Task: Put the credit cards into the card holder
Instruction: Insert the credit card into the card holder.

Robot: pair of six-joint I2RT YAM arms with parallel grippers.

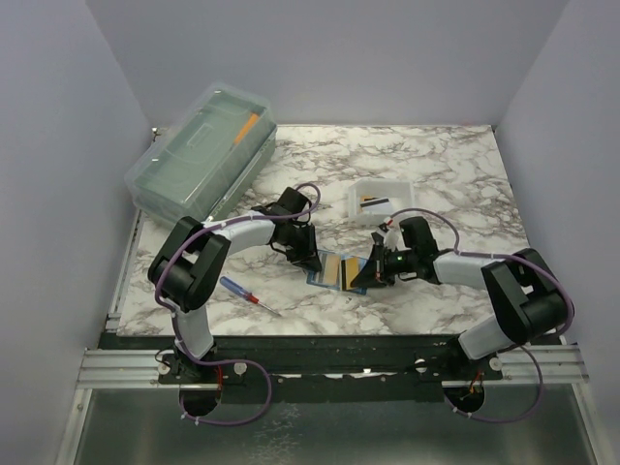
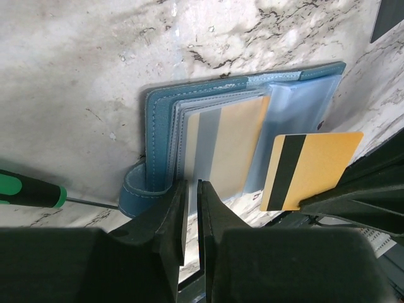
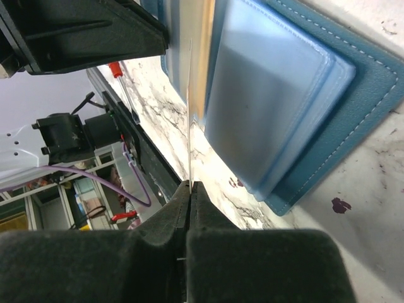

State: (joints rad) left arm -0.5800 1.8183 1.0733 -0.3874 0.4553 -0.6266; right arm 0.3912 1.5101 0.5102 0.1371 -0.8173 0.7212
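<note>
arm bases [image 1: 199, 368] sit nearest in the top view; beyond, left tool [image 1: 308, 260] and right tool [image 1: 360, 278] flank the open card holder [image 1: 329, 269] on the marbled tabletop [image 1: 455, 165], lilac walls [image 1: 387, 58] around, spare cards [image 1: 372, 202] in a white tray [image 1: 360, 186]. left wrist: fingers [image 2: 173, 221] almost closed, nothing visibly held; gold card [image 2: 227, 145] slotted, striped card [image 2: 309, 170] outside. right wrist: tool clamps that card edge-on, not yet in.
</note>
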